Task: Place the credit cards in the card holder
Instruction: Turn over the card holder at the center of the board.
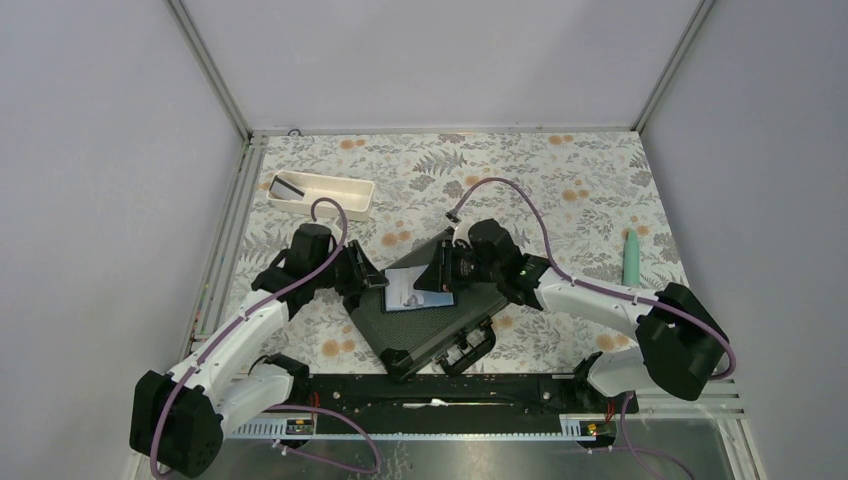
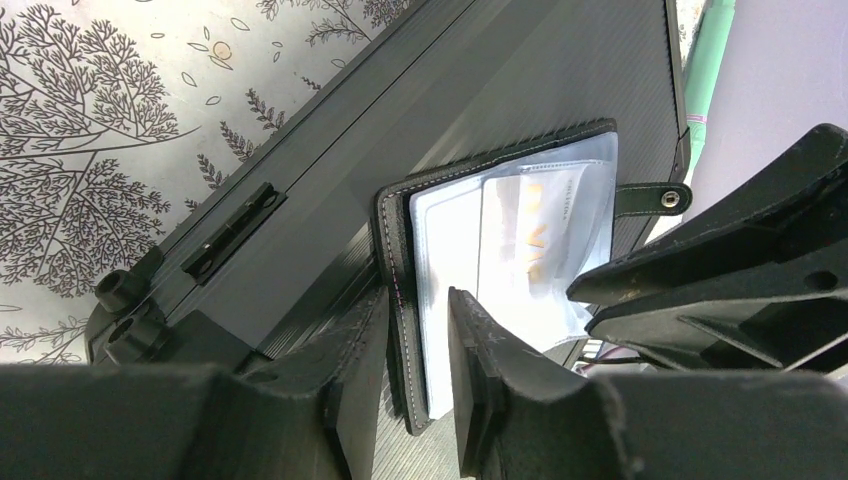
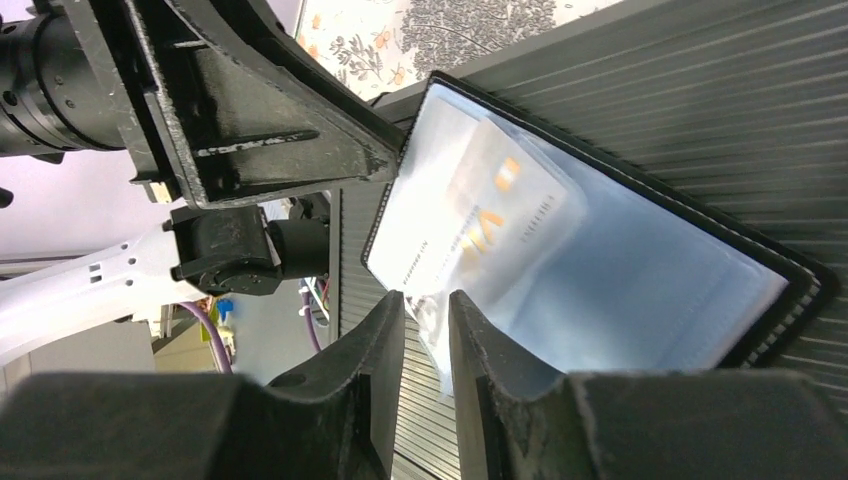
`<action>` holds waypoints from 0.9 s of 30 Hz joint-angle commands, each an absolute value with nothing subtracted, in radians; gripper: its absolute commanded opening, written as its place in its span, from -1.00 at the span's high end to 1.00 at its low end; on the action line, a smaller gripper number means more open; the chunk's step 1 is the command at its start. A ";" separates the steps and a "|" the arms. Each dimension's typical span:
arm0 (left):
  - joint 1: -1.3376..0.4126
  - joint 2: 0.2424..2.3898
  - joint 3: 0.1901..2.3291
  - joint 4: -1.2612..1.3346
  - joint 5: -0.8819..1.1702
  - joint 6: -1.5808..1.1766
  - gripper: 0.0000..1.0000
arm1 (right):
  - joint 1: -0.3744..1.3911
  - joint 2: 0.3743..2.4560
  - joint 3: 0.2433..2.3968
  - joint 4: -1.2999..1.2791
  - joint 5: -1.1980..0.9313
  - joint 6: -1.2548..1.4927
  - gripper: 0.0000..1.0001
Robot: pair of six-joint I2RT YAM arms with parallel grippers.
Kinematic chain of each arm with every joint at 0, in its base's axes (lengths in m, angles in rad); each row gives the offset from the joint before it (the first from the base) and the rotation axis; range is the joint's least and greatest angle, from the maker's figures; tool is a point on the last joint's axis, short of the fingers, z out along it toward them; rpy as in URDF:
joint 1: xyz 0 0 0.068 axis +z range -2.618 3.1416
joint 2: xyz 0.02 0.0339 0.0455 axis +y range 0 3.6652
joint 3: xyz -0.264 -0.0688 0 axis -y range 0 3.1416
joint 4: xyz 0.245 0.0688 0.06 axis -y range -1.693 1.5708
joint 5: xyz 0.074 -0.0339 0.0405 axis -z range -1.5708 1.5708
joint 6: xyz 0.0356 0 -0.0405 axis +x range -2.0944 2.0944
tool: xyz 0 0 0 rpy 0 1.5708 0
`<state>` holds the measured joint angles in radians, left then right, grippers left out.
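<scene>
The card holder [image 1: 420, 292] lies open on a black hard case, its pale clear pockets facing up. A pale credit card [image 3: 500, 210] with orange lettering sits inside one pocket and shows in the left wrist view too [image 2: 540, 240]. My left gripper [image 2: 418, 300] straddles the card holder's [image 2: 500, 170] stitched black cover edge, jaws close against cover and first pocket. From the opposite side, my right gripper [image 3: 427, 298] has its tips apart at a crumpled clear pocket edge of the card holder [image 3: 640, 280]. A dark card [image 1: 290, 187] lies in the white tray.
The black hard case [image 1: 450, 325] sits mid-table with its handle [image 1: 470, 350] toward the arms. A long white tray [image 1: 345, 195] stands at the back left. A teal tube [image 1: 632, 258] lies at the right on the floral cloth. Both grippers [image 1: 368, 282] [image 1: 440, 272] nearly meet over the case.
</scene>
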<state>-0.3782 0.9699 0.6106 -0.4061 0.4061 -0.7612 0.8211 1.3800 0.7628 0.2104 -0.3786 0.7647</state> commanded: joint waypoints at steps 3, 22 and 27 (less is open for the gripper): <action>-0.380 0.969 0.595 -0.401 0.436 -0.769 0.43 | 0.848 1.397 0.822 0.208 -0.306 0.760 0.36; -0.385 0.931 0.677 -0.508 0.321 -0.711 0.37 | 0.848 1.208 0.815 -0.066 -0.049 0.700 0.05; -0.450 0.913 0.781 -0.569 0.185 -0.697 0.19 | 0.843 1.199 0.802 -0.090 -0.035 0.713 0.05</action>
